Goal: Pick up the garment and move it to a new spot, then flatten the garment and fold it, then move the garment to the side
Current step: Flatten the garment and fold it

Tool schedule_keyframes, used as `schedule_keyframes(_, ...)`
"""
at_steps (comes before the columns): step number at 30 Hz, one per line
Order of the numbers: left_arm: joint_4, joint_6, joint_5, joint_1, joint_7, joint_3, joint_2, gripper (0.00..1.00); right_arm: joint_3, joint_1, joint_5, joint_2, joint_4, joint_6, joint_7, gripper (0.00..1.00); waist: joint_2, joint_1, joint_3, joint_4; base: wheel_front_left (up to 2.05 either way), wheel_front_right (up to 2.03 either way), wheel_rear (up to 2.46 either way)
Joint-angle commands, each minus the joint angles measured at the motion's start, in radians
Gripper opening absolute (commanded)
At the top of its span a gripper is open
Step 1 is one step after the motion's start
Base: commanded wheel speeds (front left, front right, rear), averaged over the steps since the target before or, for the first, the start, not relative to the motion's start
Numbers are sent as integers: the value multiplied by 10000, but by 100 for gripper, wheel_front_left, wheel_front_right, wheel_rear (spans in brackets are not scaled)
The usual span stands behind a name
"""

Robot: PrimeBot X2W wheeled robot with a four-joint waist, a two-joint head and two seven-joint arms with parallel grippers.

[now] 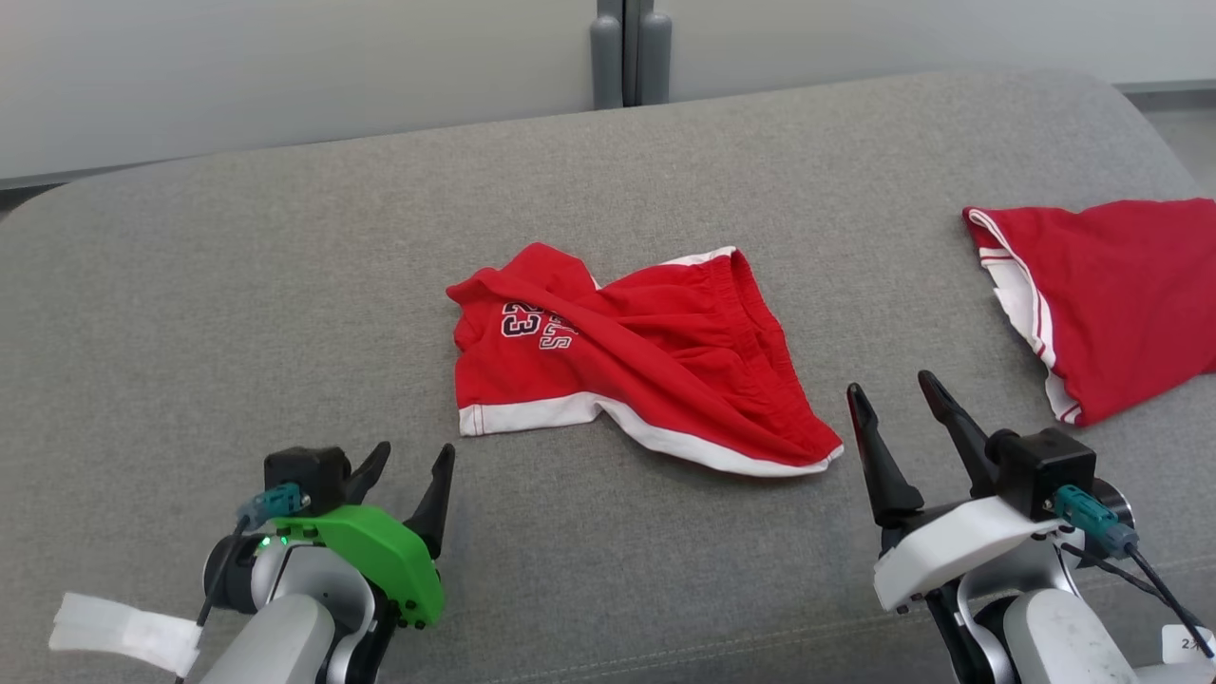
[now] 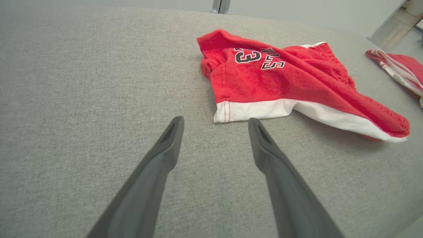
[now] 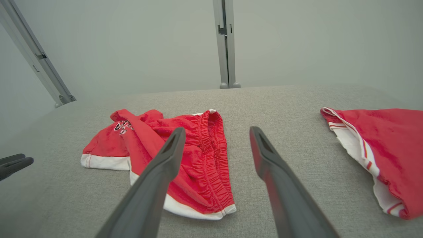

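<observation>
The garment (image 1: 636,356) is a pair of red shorts with white hems and dark numerals, lying crumpled in the middle of the grey padded surface (image 1: 285,285). It shows too in the left wrist view (image 2: 290,82) and the right wrist view (image 3: 185,155). My left gripper (image 1: 413,454) is open at the lower left, a short way short of the shorts' near left hem, its fingers (image 2: 165,148) apart over bare fabric. My right gripper (image 1: 891,388) is open at the lower right, just beyond the shorts' right corner, touching nothing.
A second red garment (image 1: 1102,294) with white and red striped trim lies at the right edge of the surface, also in the right wrist view (image 3: 380,152). Grey posts (image 1: 630,52) stand behind the far edge against a pale wall.
</observation>
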Motion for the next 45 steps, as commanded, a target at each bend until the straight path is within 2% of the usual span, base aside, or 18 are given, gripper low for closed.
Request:
schedule_keyframes(1,331,-166,-92,-408,30,-18,-52,100,15,-175,53,-49,-77,-3,-25,100,-1,0,622,-522,0,0,0)
schedule_keyframes(9,2166,-860,-198,-1582,-82,-114,-452,100,45,-499,74,-112,-57,-5,-156,100,-1,0,1238,-961,0,0,0)
schedule_keyframes(16,3184,-1195,-141,-2120,-405,-263,-730,100,4,-596,50,-63,44,-5,-262,100,-1,0,1346,-999,0,0,0)
schedule_keyframes(25,3430,-1231,83,-2390,-965,-427,-877,100,-53,-585,5,-7,132,-5,-332,100,-1,0,1384,-1000,0,0,0)
schedule_keyframes(27,3377,-1201,98,-2340,-1071,-458,-907,93,-94,-559,-4,2,153,-5,-350,100,-1,0,1386,-976,0,0,0)
schedule_keyframes(29,3341,-1209,91,-2281,-1108,-480,-931,78,-120,-555,-3,13,175,-5,-375,100,-1,0,1394,-950,0,0,0)
schedule_keyframes(30,3324,-1221,99,-2256,-1114,-507,-932,66,-114,-571,-3,19,188,-5,-383,100,-1,0,1398,-943,0,0,0)
schedule_keyframes(31,3323,-1230,116,-2238,-1112,-535,-932,50,-92,-600,-1,22,196,-5,-380,100,-1,0,1404,-946,0,0,0)
schedule_keyframes(33,3364,-1265,144,-2252,-1060,-603,-900,34,-48,-661,8,28,209,-5,-379,100,-1,0,1424,-968,0,0,0)
schedule_keyframes(34,3381,-1279,154,-2269,-1021,-639,-895,19,-33,-682,14,30,215,-5,-379,100,-1,0,1432,-983,0,0,0)
schedule_keyframes(35,3390,-1285,157,-2292,-1026,-658,-896,0,-28,-714,15,28,220,-5,-373,100,-1,0,1444,-995,0,0,0)
schedule_keyframes(40,3277,-1237,282,-2363,-1186,-745,-805,0,267,-810,112,-416,346,-3,-51,100,-1,0,1464,-958,0,0,0)
schedule_keyframes(45,2914,-1095,396,-2123,-1317,-848,-700,0,1531,-1066,339,-1861,709,-5,343,100,-1,0,1512,-702,0,0,0)
